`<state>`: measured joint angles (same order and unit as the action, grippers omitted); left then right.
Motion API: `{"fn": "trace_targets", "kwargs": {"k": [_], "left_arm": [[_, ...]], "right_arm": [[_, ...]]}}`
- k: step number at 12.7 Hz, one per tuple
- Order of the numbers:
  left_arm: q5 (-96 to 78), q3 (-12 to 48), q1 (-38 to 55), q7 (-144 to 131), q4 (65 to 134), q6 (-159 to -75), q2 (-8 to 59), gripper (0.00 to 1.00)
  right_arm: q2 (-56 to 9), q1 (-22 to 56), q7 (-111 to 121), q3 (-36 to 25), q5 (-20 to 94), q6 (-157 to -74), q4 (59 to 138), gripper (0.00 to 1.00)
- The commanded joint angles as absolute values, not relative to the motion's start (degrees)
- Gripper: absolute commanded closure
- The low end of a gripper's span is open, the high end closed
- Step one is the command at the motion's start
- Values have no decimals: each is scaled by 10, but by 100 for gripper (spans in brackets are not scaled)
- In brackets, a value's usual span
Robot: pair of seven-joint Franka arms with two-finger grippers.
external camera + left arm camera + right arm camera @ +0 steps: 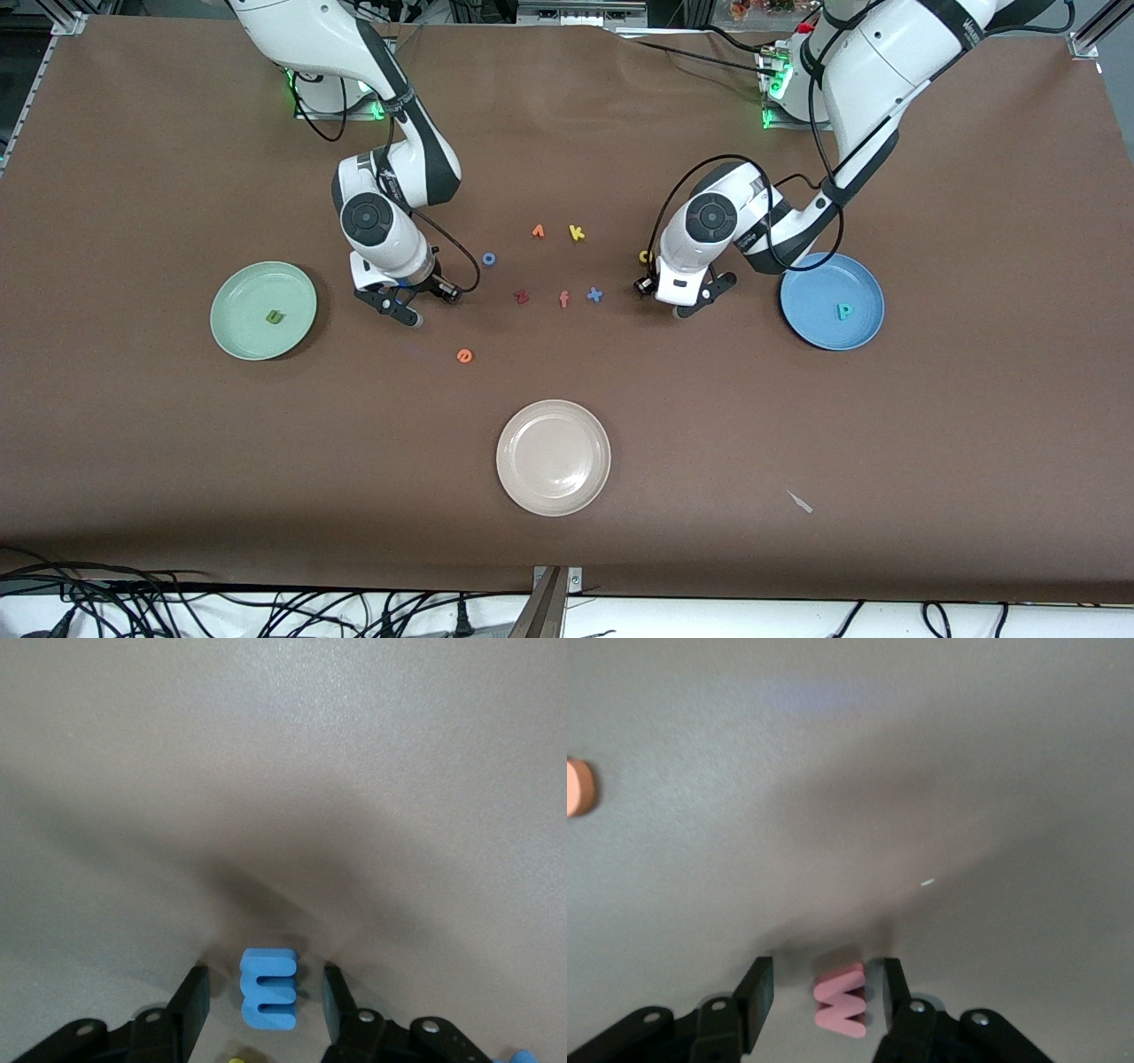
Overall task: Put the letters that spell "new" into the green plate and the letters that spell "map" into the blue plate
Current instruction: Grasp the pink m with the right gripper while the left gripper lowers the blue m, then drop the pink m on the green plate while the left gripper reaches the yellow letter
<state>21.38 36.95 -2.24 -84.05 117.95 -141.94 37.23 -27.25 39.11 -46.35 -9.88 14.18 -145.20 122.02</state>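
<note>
**Both grippers straddle a letter, not yet pinching**

The green plate (263, 310) already carries the olive n (275, 315). Beside it the right gripper (400, 310) is down at the surface (797, 425), its fingers (756, 992) released either side of the pink w (841, 999), gaps showing. The orange e (464, 355) lies loose, nearer the camera. The left gripper (682, 302) likewise brackets the light blue m (267, 988) without touching it, yellow a (645, 257) just beside. The blue plate (831, 301) has the teal p (844, 311). Each should close centred, then lift straight.
</note>
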Motion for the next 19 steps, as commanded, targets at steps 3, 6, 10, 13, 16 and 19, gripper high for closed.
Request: {"fn": "trace_targets", "kwargs": {"k": [3, 6, 10, 13, 16, 19], "left_arm": [[234, 366, -17, -848, 1175, -1415, 381, 85], [235, 366, -23, -841, 1173, -1407, 375, 100], [212, 416, -96, -733, 1158, -1269, 301, 100], [205, 525, -287, -584, 1156, -1171, 293, 100], [213, 561, -413, -428, 1160, -1122, 293, 100], [243, 552, -467, -322, 1182, -1130, 309, 97]], "right_arm": [[-265, 388, -463, -85, 156, -1455, 1232, 49], [-270, 388, -459, -85, 156, -1457, 1233, 73], [-276, 388, -453, -83, 156, -1456, 1226, 100], [-257, 383, -443, -99, 156, -1373, 1184, 100], [-213, 383, -291, -192, 156, -1223, 1155, 100], [-203, 384, -159, -264, 147, -1182, 1160, 100]]}}
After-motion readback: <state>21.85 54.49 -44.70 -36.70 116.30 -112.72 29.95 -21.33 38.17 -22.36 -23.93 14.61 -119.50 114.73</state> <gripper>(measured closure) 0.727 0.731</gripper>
